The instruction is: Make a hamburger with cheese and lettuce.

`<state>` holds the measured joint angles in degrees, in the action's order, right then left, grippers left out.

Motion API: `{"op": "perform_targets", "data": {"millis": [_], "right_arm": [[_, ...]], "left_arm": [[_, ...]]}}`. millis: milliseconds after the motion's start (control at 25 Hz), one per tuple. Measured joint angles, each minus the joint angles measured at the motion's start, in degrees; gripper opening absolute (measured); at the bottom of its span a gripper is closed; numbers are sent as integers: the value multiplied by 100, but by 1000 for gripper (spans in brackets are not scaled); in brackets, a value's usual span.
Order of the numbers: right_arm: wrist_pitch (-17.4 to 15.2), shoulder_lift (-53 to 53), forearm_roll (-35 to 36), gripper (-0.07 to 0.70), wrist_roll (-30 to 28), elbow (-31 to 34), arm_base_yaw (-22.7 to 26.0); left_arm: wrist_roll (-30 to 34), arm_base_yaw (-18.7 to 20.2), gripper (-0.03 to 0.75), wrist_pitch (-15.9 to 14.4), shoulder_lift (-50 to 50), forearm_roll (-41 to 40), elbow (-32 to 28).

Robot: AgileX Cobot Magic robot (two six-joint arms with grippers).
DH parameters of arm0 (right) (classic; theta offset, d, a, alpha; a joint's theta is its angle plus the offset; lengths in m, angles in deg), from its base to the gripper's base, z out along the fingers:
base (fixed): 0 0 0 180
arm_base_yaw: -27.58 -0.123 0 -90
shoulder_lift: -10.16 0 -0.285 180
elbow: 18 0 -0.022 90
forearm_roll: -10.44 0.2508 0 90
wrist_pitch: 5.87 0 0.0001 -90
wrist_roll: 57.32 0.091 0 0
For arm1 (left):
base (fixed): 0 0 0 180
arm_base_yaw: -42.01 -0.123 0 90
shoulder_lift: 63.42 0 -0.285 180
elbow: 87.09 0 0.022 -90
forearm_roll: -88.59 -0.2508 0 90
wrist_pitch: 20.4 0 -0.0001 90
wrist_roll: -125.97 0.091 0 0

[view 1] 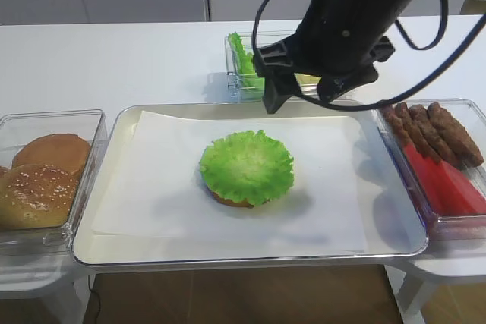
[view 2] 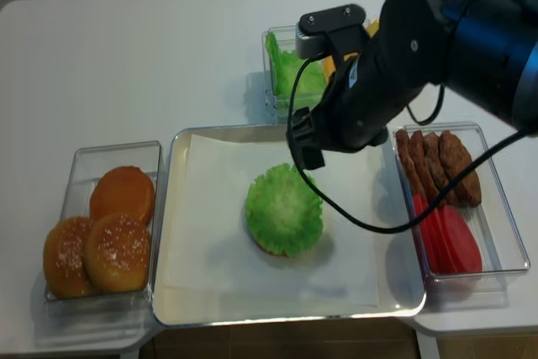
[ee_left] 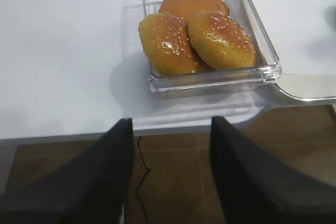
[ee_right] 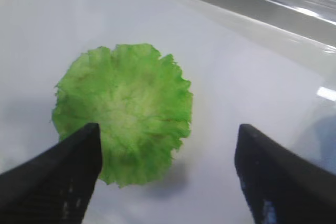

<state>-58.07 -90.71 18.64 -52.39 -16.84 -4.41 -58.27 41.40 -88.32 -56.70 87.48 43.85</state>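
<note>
Sesame buns [ee_left: 199, 40] fill the left tub [view 1: 91, 123]; brown patties [view 1: 433, 130], apparently meat, beside red slices [view 1: 448, 184].

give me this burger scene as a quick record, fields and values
lettuce: leaf lying on the bun half, covering nearly all of it
tray: paper-lined metal tray
cheese: none on the stack
right gripper: open, empty, above the tray
left gripper: open, empty, off the table edge near the sesame buns
right bin: brown patties and red slices
</note>
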Motion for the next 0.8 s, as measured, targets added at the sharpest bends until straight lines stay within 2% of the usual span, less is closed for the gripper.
{"op": "perform_targets", "data": {"millis": [120,360,560,680,800], "right_arm": [[-252,207,-79,613,10,-39,423],[-703,670,-115,613,-44,-47,1635],[-836,1110,-137,613,-44,-36,2505],[-905,1405,-150,613,-44,158,2702],[-988,1720,-150,613,-44,573,2703]], "left_arm": [[0,0,358,0,0,0,0],[0,0,358,0,0,0,0],[0,0,358,0,0,0,0],[0,0,358,0,0,0,0],[0,0,358,0,0,0,0]]}}
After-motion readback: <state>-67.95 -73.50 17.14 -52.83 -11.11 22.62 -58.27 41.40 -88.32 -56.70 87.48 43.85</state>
